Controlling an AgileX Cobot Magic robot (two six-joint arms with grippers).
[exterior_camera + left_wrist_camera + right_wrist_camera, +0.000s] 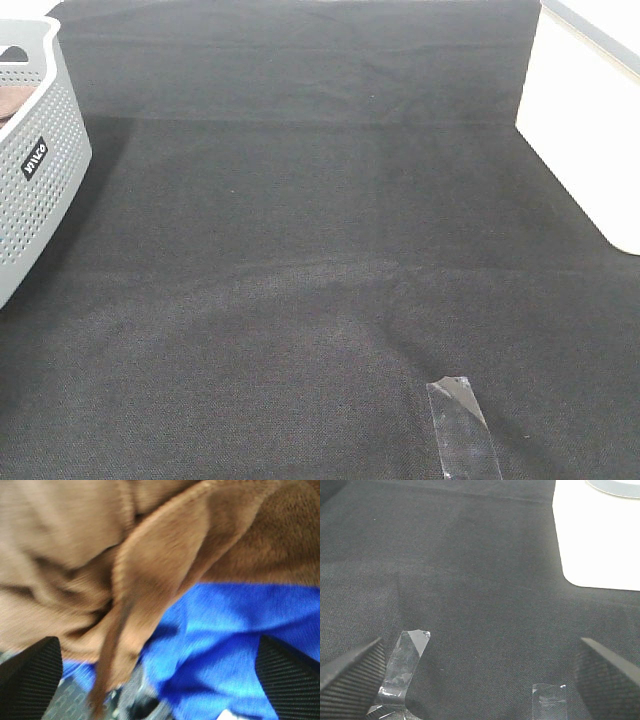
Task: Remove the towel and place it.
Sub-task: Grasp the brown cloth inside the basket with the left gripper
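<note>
1. Left gripper spread wide, holding nothing, hovering close over the towel
2. Towel lies crumpled on a blue cloth; a brown sliver shows inside the grey basket at the left
3. Right gripper released too, above the black table cloth, near clear tape and a white box

Black table cloth, white container, grey basket
</note>
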